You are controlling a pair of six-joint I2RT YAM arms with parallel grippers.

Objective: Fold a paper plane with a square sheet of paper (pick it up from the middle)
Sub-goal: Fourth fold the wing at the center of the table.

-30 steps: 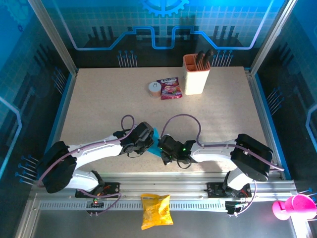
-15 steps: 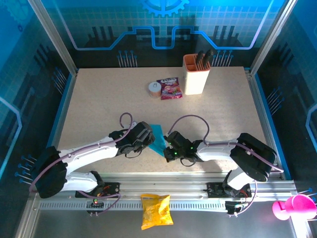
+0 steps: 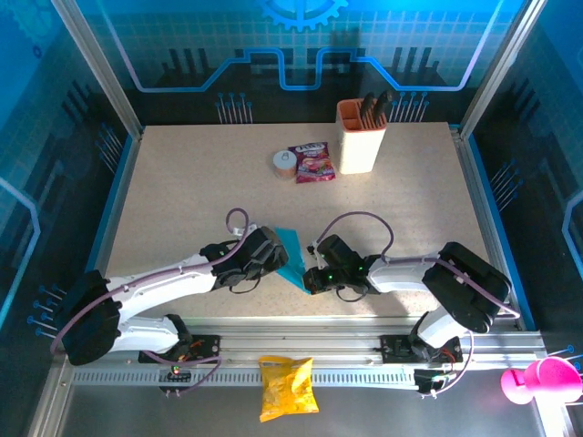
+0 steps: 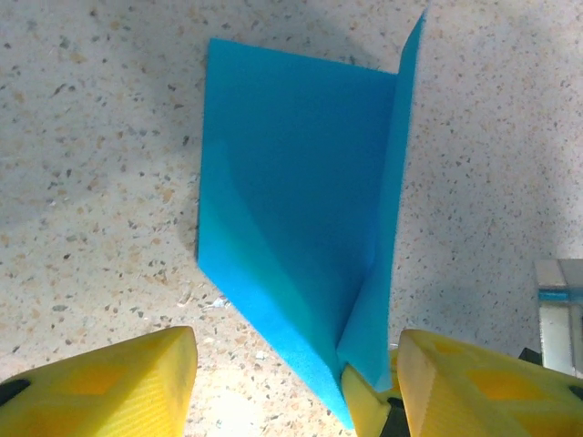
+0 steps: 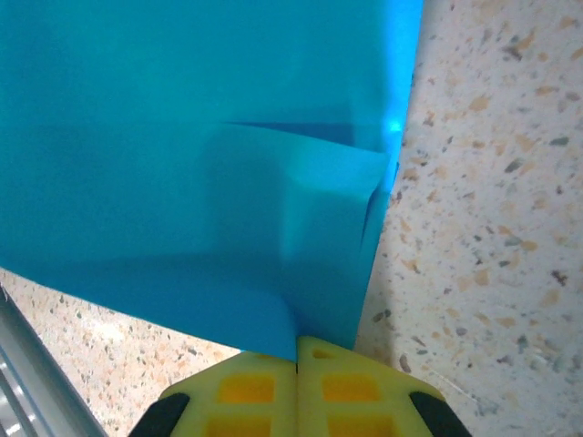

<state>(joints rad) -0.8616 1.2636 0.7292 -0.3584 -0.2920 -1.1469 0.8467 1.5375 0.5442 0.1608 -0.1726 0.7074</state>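
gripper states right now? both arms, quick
Left gripper: open, holding nothing.
Right gripper: closed, pinching the folded cyan paper.

The folded sheet of paper (image 4: 291,209) is plain bright cyan-blue and unmarked, shading a little darker along its creases. The table (image 3: 182,200) is beige with fine dark and brown speckles. The left gripper (image 4: 291,391) has yellow fingers. The right gripper (image 5: 298,364) is yellow too, with deeper orange-yellow recesses and black corners. The left arm (image 3: 164,282) and right arm (image 3: 410,269) are white with black joints and pale purple cables. The snack packet (image 3: 312,162) is red-purple. The holder (image 3: 361,146) is cream with an orange rim. A small round thing (image 3: 284,164) looks tan and white, perhaps. The crisp bag (image 3: 287,387) is yellow, and an object (image 3: 537,380) is bright pink. The back wall (image 3: 301,45) is blue with a fine grid and lighter blue lines.
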